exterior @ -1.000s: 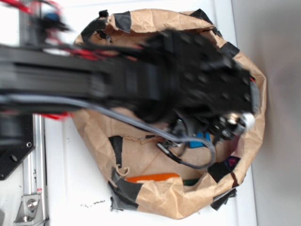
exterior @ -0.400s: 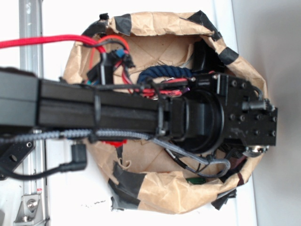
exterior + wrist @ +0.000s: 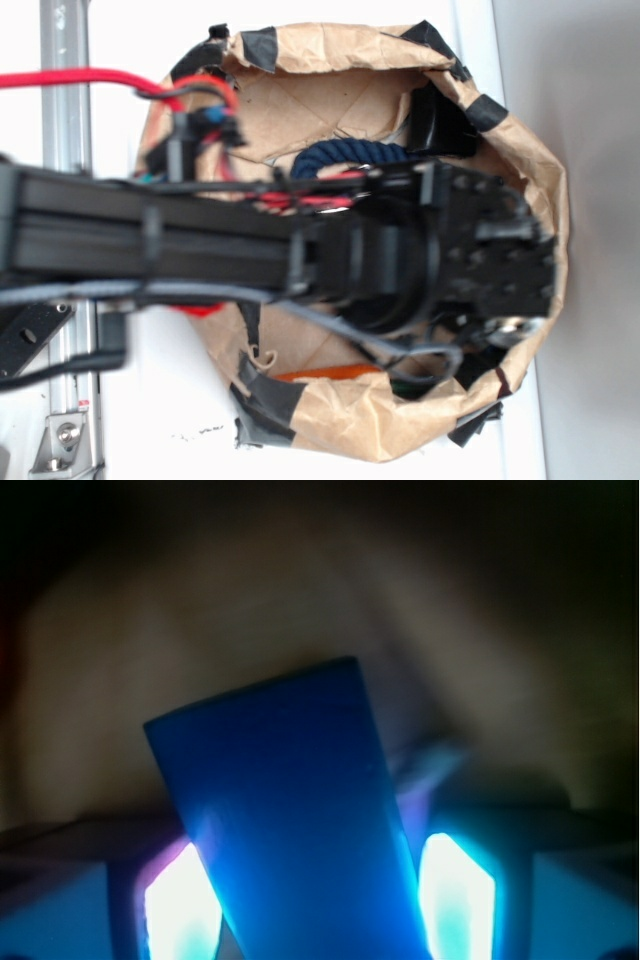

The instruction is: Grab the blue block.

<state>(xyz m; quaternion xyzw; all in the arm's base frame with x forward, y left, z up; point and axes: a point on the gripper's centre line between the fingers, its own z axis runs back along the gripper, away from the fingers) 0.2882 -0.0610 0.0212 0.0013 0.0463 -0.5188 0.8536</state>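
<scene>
Tool: the tool (image 3: pixel 310 900) is clamped on the blue block (image 3: pixel 290 830).
Block: tilted, rising between the glowing fingers (image 3: pixel 182 910).
Arm: over the paper bag (image 3: pixel 330 420).

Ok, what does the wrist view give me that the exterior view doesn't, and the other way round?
Only the wrist view shows the blue block: it stands tilted between two glowing fingers, filling the lower centre against dim brown paper. Whether the fingers press on it is unclear.

Only the exterior view shows the setting: the taped brown paper bag, the arm reaching across it, the navy rope and an orange object inside. The block is hidden under the arm there.

Shared: the bag's brown paper interior and the gripper's hardware, though neither view settles the grip.
</scene>
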